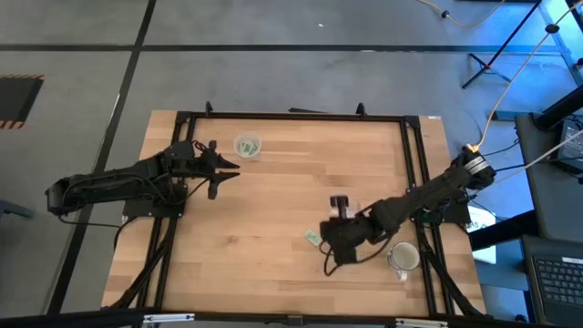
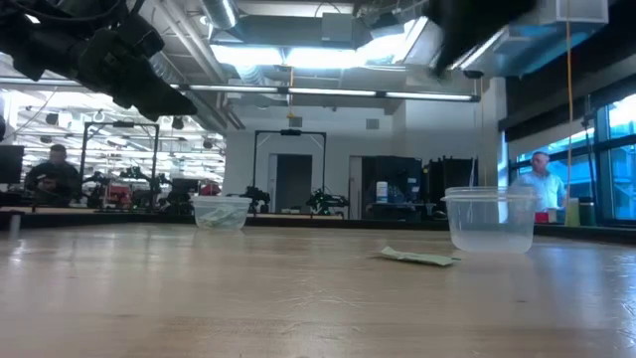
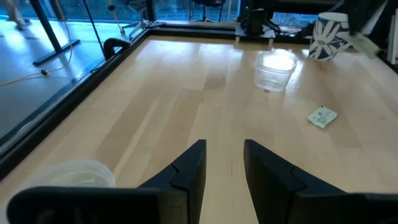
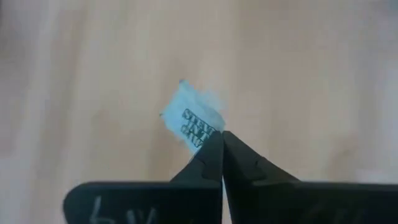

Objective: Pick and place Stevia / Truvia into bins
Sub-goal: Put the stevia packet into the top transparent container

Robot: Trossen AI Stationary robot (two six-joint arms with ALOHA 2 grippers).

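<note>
My right gripper [image 4: 222, 140] is shut on a pale green Stevia packet [image 4: 193, 118] and holds it above the wood near the table's right front. Another packet [image 1: 313, 239] lies flat on the table beside that arm; it also shows in the low view [image 2: 417, 257]. One bin, an empty clear cup [image 2: 490, 219], stands near the table's middle right. The other bin [image 1: 247, 146], with green packets inside, stands at the far left. Next to that bin, my left gripper [image 3: 225, 152] hangs open above the table with nothing between its fingers. My right gripper pinches the packet by one corner [image 4: 208, 132] between its two fingertips. The fingers slant downward. The rest of the packet juts out beyond the tips, printed face showing. It is lifted clear of the table.
A white patterned mug [image 1: 404, 258] stands near the right front corner, close to the right arm. A black frame [image 1: 291, 116] runs along the table's edges. Bare wood lies between the two bins. People are in the room beyond the table.
</note>
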